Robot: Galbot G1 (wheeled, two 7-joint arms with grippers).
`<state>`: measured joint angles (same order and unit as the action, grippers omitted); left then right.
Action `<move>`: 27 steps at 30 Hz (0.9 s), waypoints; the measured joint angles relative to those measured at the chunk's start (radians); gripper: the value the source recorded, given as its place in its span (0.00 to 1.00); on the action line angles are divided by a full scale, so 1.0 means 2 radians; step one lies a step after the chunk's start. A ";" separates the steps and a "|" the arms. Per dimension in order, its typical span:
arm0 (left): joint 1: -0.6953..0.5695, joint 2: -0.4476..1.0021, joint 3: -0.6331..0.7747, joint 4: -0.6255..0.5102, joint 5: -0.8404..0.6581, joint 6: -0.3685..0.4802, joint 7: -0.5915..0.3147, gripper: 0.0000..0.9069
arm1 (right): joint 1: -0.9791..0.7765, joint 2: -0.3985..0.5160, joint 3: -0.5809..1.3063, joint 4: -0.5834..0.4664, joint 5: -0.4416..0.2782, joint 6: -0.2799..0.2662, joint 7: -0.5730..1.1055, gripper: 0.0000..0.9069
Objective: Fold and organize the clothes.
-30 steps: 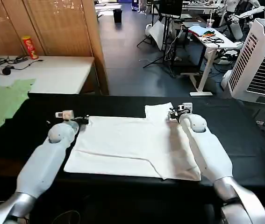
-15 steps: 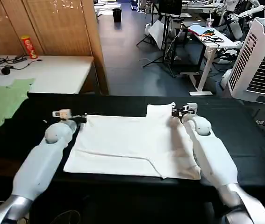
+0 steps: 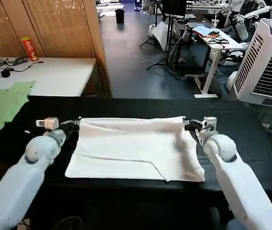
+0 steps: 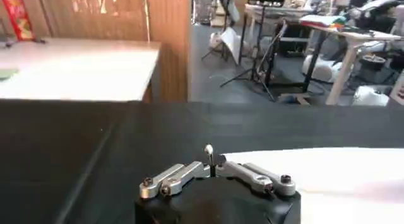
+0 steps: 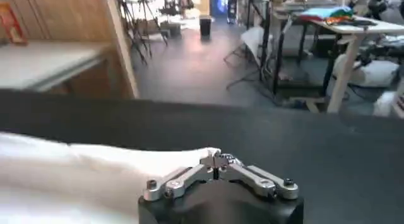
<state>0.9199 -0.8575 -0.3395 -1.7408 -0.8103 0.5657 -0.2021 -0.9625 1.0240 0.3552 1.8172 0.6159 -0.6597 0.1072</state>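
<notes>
The white T-shirt (image 3: 131, 151) lies spread, plain side up, on the black table (image 3: 251, 129). Its far edge is raised and pulled taut in a straight band between my two grippers. My left gripper (image 3: 74, 124) is shut on the far left corner; in the left wrist view the closed fingertips (image 4: 209, 150) sit at the edge of the white cloth (image 4: 322, 175). My right gripper (image 3: 187, 123) is shut on the far right corner; in the right wrist view its jaws (image 5: 216, 158) pinch the tip of the cloth (image 5: 95, 175).
A light green garment (image 3: 1, 103) lies at the far left, partly on a white table (image 3: 54, 74) that carries a red can (image 3: 30, 48) and cables. A white air cooler (image 3: 270, 62) stands at the right. Bare black tabletop surrounds the shirt.
Both grippers have moved apart and back toward me with the shirt's far corners. The flap that stuck out at the far right is drawn in, and the far edge is now straight and taut.
</notes>
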 joint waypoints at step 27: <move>0.240 -0.018 -0.105 -0.165 0.034 0.006 -0.019 0.09 | -0.159 -0.045 0.030 0.114 -0.004 -0.011 0.008 0.02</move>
<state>1.3991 -0.8935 -0.5504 -2.0701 -0.7419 0.5780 -0.2404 -1.2799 0.9347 0.4153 2.0455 0.6070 -0.6826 0.1238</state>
